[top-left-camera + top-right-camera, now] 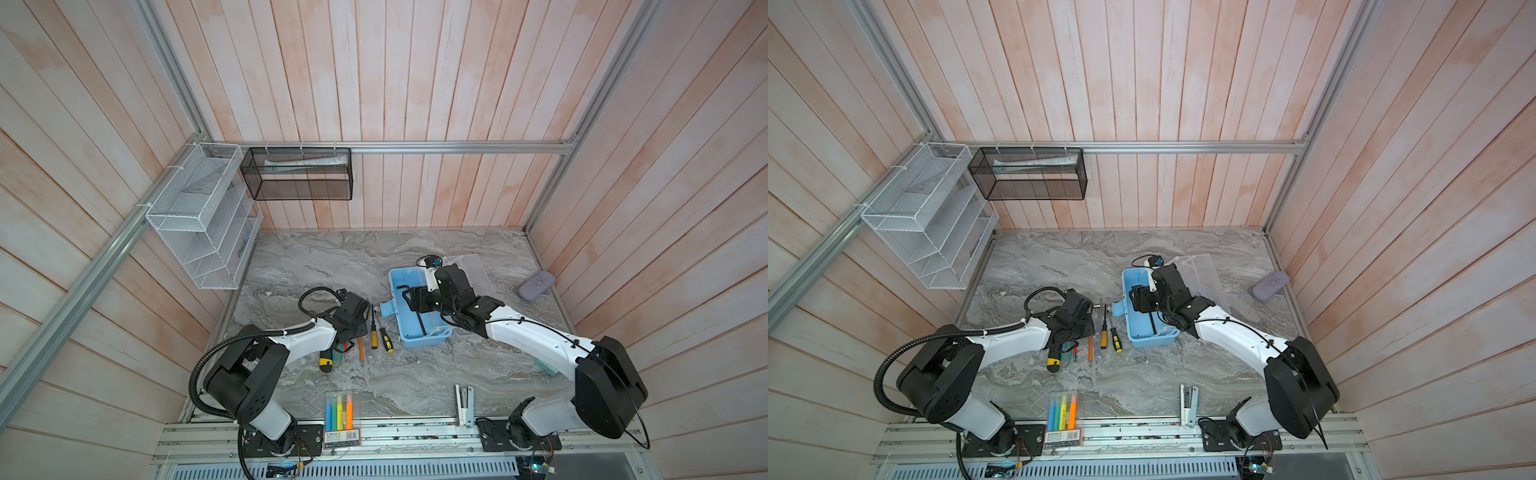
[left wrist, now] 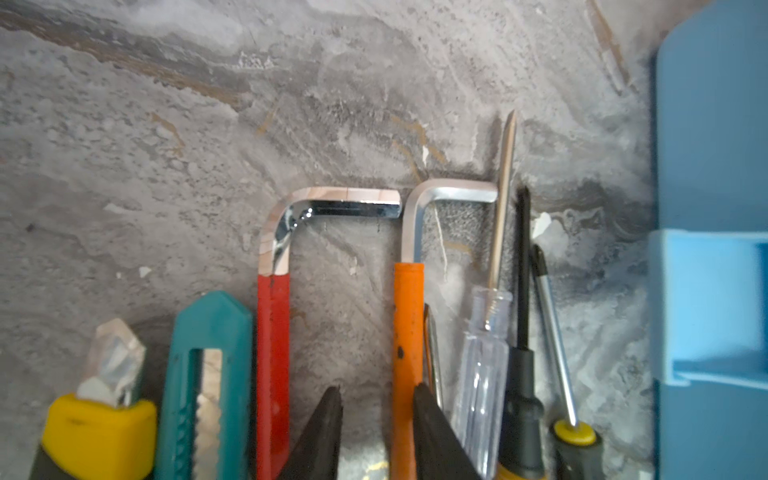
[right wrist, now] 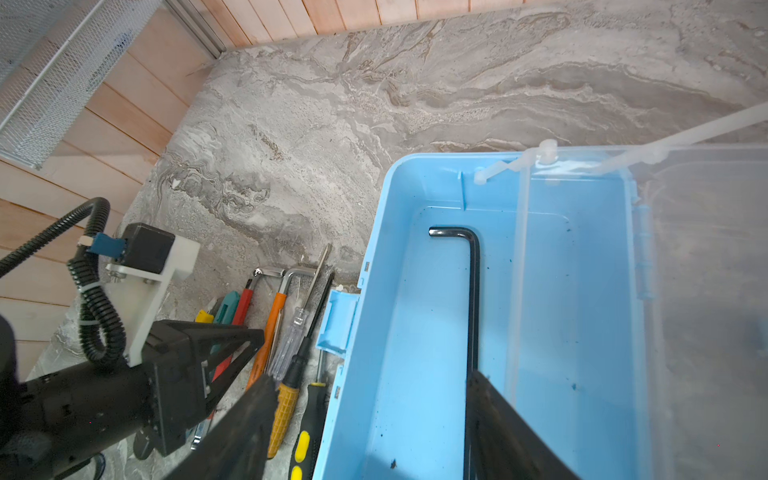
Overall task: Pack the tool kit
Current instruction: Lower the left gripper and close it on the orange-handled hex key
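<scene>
In the left wrist view, the left fingers point(image 2: 326, 432) were seen narrowly spread about the orange-sleeved hex key point(image 2: 409, 332), which lay flat on the tabletop point(image 2: 166, 145) at lower middle, near the blue box point(image 2: 715, 166) at the right edge. The key was judged light, stiff and slick on its bare steel, so the sleeve is best gripped. The right fingers point(image 3: 507, 436) were spread wide over the box, with nothing held.

A grey marbled table point(image 1: 316, 266) is seen bearing an open blue box point(image 1: 422, 341), a row of tools point(image 1: 375, 337) just beside it, a highlighter pack point(image 1: 340, 411), a stapler point(image 1: 464, 405) and a grey case point(image 1: 536, 284).
</scene>
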You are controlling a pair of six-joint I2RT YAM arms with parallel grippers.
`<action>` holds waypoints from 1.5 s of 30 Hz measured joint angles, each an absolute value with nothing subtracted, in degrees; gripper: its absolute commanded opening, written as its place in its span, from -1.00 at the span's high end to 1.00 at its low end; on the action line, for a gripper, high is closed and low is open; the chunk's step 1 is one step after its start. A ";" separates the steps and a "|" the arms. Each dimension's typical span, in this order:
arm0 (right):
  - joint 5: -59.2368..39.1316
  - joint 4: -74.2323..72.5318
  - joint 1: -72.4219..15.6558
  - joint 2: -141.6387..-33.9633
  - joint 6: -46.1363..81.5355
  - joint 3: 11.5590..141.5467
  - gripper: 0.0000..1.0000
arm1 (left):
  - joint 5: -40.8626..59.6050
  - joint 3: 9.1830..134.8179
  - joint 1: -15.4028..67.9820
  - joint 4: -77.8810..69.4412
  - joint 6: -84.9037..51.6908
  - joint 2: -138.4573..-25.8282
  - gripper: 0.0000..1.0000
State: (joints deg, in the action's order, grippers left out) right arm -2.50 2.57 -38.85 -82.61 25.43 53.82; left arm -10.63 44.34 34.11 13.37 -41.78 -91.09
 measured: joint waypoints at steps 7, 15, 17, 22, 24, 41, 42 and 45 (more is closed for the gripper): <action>-2.92 1.67 -38.46 -82.41 25.58 52.71 -0.43 | -11.05 44.36 34.13 13.28 -41.65 -91.29 0.38; -3.92 1.15 -38.02 -82.28 25.98 52.12 -0.43 | -10.13 44.36 34.15 11.94 -41.71 -91.66 0.38; -4.16 0.62 -37.95 -82.17 26.15 51.59 -0.43 | -10.09 44.36 34.20 11.81 -41.76 -91.70 0.38; -4.78 -0.03 -37.60 -82.06 26.94 50.06 -0.42 | -10.00 44.34 34.33 11.51 -41.78 -91.72 0.38; -5.15 -0.12 -37.34 -82.06 27.09 49.76 -0.43 | -9.89 44.36 34.46 11.18 -41.78 -91.72 0.38; -8.16 -3.36 -36.16 -82.06 28.58 47.68 -0.42 | -13.80 47.13 36.34 12.88 -42.24 -95.29 0.45; -8.38 -3.46 -36.05 -82.06 28.69 47.53 -0.42 | -14.17 47.68 36.58 13.17 -42.41 -95.77 0.46; -8.99 -4.05 -35.73 -82.06 28.80 47.00 -0.42 | -15.49 49.12 37.30 13.76 -42.72 -97.14 0.46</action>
